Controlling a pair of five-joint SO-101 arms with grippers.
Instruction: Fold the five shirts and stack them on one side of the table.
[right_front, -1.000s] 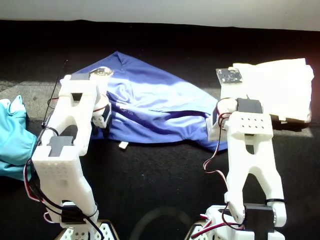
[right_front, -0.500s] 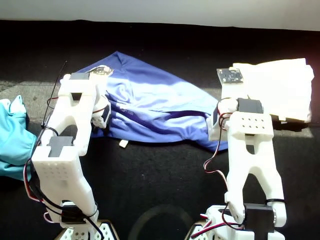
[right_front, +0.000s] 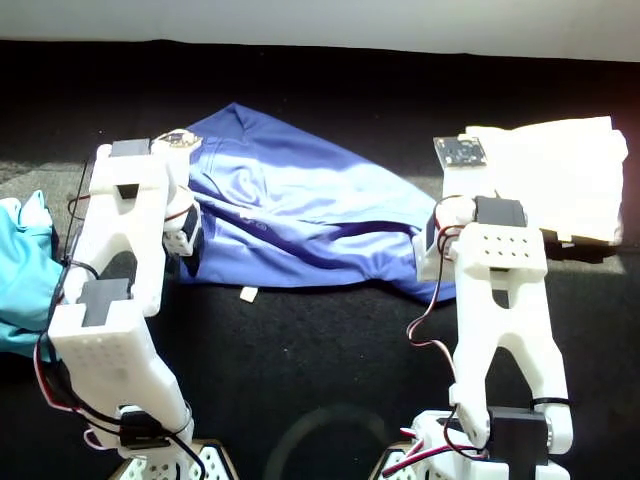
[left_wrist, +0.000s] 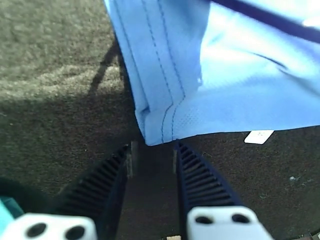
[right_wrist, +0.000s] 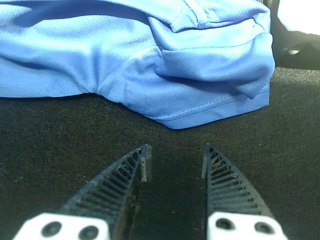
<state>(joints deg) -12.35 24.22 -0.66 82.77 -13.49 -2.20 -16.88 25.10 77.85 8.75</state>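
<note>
Blue shirt (right_front: 300, 215) lies rumpled at centre of table (right_front: 330, 350). Left gripper (left_wrist: 152, 152) open, jaws just short of left hem corner (left_wrist: 155, 135). Right gripper (right_wrist: 176, 152) open, near right hem (right_wrist: 200, 117). We judge fabric light, limp, slippery: pinch stitched hem corners, both sides.

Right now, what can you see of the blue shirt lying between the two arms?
The blue shirt lies unfolded and rumpled on the dark table, stretching between both arms. Its fabric looks like a fine mesh knit, with double-stitched hems. One end is bunched into soft folds in front of the open right tool; a hem corner sits just ahead of the open left tool. Neither tool grips it.
</note>
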